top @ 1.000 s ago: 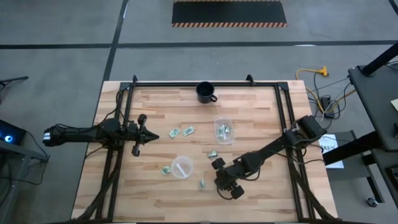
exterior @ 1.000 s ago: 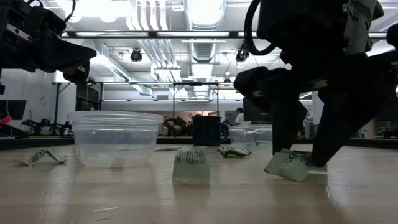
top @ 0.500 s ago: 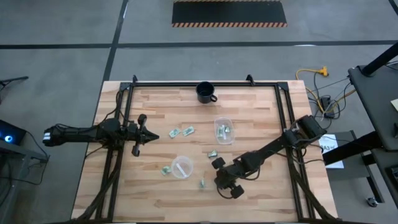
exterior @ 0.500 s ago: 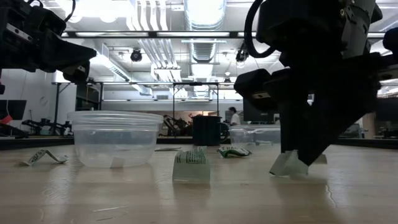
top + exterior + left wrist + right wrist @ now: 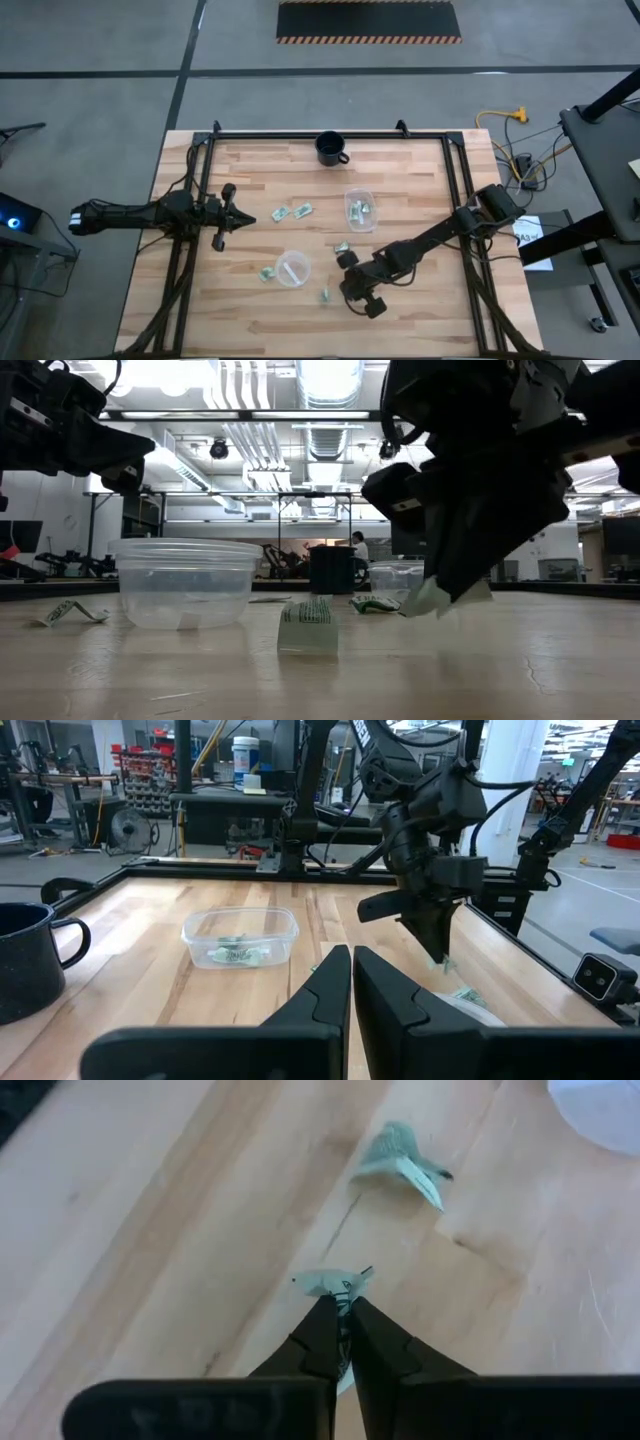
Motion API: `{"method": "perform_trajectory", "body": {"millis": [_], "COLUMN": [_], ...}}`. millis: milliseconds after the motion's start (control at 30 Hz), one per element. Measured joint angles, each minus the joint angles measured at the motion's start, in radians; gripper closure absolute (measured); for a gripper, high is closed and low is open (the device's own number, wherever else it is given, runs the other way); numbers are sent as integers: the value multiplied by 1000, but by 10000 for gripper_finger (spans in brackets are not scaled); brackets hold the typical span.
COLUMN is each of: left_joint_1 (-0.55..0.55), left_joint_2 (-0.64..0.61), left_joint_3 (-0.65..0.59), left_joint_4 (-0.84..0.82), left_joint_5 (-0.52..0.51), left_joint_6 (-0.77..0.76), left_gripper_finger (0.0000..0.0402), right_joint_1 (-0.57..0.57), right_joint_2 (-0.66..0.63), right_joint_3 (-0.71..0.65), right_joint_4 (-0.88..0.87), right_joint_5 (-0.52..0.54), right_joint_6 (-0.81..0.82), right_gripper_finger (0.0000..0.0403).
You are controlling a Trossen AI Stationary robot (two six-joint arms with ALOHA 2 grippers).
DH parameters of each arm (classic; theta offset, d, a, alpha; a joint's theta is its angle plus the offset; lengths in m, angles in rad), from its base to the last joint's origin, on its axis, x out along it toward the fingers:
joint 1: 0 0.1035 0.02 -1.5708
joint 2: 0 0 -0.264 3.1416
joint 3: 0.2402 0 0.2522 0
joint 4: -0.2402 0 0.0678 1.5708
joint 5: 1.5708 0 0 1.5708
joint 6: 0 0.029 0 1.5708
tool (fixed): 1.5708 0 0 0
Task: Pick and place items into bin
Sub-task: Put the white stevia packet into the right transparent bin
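Now the right gripper has its jaws pinched tight on one wrapped piece, which sticks out just past the fingertips. The low view shows the piece clear of the bench. This gripper hangs near the front edge, a little right of the middle. The bin with pieces already in it lies toward the far edge from the jaws, slightly to the right, so the carry likely runs back along the right arm's own side. A round bowl sits nearer, to the left, and which tub is meant I cannot tell for sure. Another loose piece lies on the bench beyond the jaws. The left gripper waits near the left edge, fingers together and empty.
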Motion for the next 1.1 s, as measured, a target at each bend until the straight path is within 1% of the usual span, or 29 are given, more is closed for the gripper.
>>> {"method": "perform_trajectory", "body": {"millis": [100,233,467,600,667,767,967,1100], "left_joint_1": [0,0,0,0,0,0,0,0], "left_joint_2": [0,0,0,0,0,0,0,0], "left_joint_3": [0,0,0,0,0,0,0,0], "left_joint_4": [0,0,0,0,0,0,0,0], "left_joint_5": [0,0,0,0,0,0,0,-1], "left_joint_6": [0,0,0,0,0,0,0,0], "left_gripper_finger": [402,402,402,402,402,402,402,402], "right_joint_1": [0,0,0,0,-1,-1,-10,-28], "right_joint_2": [0,0,-1,-21,-42,-85,-185,-244], "right_joint_3": [13,22,23,23,23,23,23,22], "right_joint_4": [2,-8,-39,-100,-137,-189,-375,-446], "right_joint_5": [1,64,129,225,265,352,529,594], "right_joint_6": [6,-7,-8,-8,-11,-12,10,42], "right_gripper_finger": [395,395,396,396,396,396,396,396]}}
